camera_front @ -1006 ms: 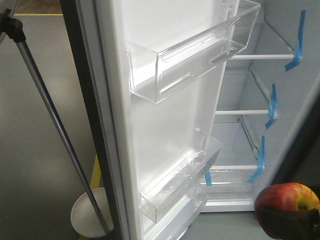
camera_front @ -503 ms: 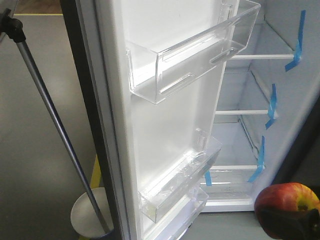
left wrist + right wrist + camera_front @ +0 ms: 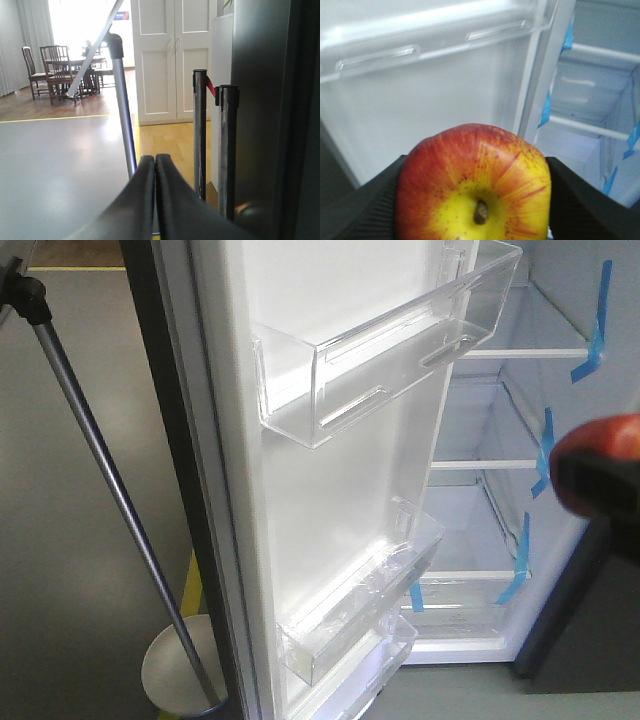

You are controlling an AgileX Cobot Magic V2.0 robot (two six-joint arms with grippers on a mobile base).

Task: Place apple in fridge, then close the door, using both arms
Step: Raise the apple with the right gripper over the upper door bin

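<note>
The apple (image 3: 475, 170) is clamped between the fingers of the right gripper (image 3: 476, 205), stem dimple turned toward the wrist camera, and is held in the air before the open fridge (image 3: 480, 510), near the right edge of its opening. The door (image 3: 330, 480) is stood wide open. The left gripper (image 3: 155, 195) is seen with fingers pressed together, nothing between them, near the silver pole (image 3: 122, 110)

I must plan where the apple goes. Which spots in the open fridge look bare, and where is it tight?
The three white shelves beside the blue tape strips look bare; so do the clear door bins. Tight: the gap between the bins and the shelf fronts.
</note>
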